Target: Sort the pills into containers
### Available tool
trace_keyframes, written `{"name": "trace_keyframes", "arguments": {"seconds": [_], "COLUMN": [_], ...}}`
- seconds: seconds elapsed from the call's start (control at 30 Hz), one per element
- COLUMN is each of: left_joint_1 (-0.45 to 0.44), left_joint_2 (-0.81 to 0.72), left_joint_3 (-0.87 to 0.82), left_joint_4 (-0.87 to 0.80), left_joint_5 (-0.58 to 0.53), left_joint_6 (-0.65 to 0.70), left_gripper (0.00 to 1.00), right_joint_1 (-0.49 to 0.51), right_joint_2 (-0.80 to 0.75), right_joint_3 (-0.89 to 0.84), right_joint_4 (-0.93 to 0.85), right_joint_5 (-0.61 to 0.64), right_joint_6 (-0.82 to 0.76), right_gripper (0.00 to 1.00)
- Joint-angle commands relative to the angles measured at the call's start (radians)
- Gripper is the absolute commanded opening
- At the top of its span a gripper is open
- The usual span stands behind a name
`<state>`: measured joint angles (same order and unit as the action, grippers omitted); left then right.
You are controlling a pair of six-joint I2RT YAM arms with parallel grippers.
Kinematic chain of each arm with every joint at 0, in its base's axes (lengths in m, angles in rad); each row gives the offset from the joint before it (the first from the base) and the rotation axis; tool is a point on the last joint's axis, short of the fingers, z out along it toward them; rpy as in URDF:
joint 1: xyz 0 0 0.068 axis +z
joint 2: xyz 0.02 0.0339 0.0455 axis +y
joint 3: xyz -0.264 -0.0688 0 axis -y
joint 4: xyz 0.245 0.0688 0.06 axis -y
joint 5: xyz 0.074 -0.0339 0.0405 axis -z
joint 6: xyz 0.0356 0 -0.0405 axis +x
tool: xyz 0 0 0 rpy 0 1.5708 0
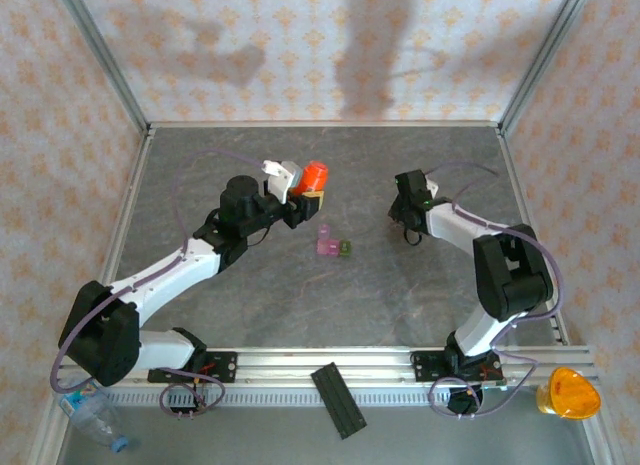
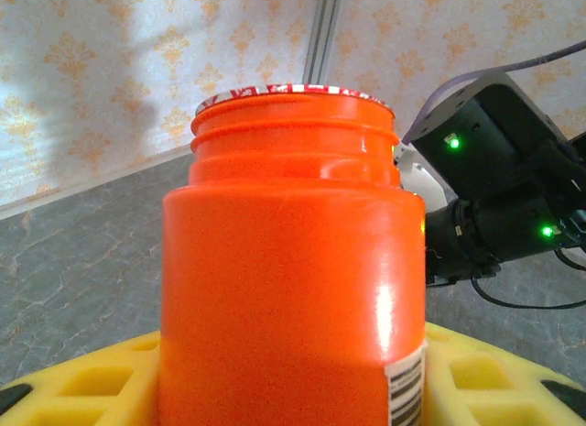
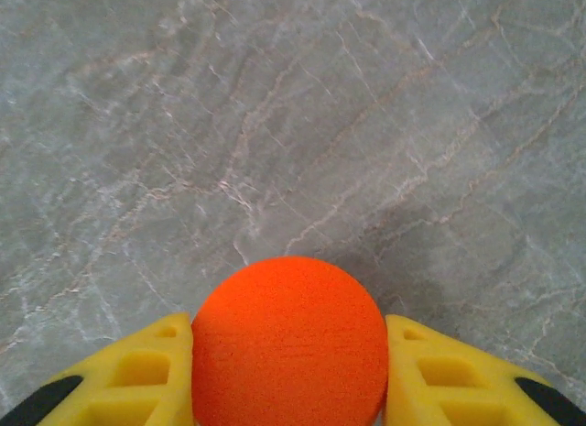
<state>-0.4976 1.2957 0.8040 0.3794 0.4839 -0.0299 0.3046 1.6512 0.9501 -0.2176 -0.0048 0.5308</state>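
Note:
My left gripper (image 1: 306, 191) is shut on an orange bottle (image 1: 314, 175) and holds it above the table at mid-back. In the left wrist view the bottle (image 2: 293, 261) stands between the yellow fingers (image 2: 82, 385), its threaded neck bare and uncapped. The right gripper (image 1: 408, 227) is shut on a round orange-red cap (image 3: 289, 348), held low over the grey table between its yellow fingers (image 3: 458, 371). The containers (image 1: 331, 247), a tiny cluster of pink cubes with one dark green one, lie on the table between the two grippers. The pills are hidden.
A black flat bar (image 1: 339, 400) lies across the front rail. An orange object (image 1: 567, 393) sits at the front right and a clear plastic bottle (image 1: 95, 415) at the front left. Metal frame posts and papered walls close in the table. The right arm (image 2: 494, 188) is well to the right of the bottle.

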Motion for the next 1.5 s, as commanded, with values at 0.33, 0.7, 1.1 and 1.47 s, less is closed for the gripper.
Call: {"name": "trace_keyframes", "arguments": {"seconds": [0.33, 0.7, 1.1, 1.47], "left_joint_1": [-0.010, -0.010, -0.047, -0.107], "left_joint_2": [-0.005, -0.096, -0.167, -0.241], "left_joint_3": [-0.022, -0.044, -0.156, -0.236], "left_joint_4": [0.056, -0.179, -0.266, -0.259], "left_joint_5": [-0.049, -0.059, -0.075, -0.120], "left_joint_6": [-0.021, 0.010, -0.020, -0.097], "left_gripper": [0.00, 0.00, 0.00, 0.00], "right_joint_1": [0.020, 0.121, 0.266, 0.268], "right_joint_2": [0.043, -0.156, -0.113, -0.100], "right_joint_3": [-0.020, 0.154, 0.567, 0.759], "right_joint_4": [-0.014, -0.154, -0.450, -0.479], "right_joint_5": [-0.039, -0.148, -0.151, -0.284], "right_joint_6": [0.089, 0.146, 0.275, 0.355], "right_gripper": [0.73, 0.78, 0.80, 0.81]}}
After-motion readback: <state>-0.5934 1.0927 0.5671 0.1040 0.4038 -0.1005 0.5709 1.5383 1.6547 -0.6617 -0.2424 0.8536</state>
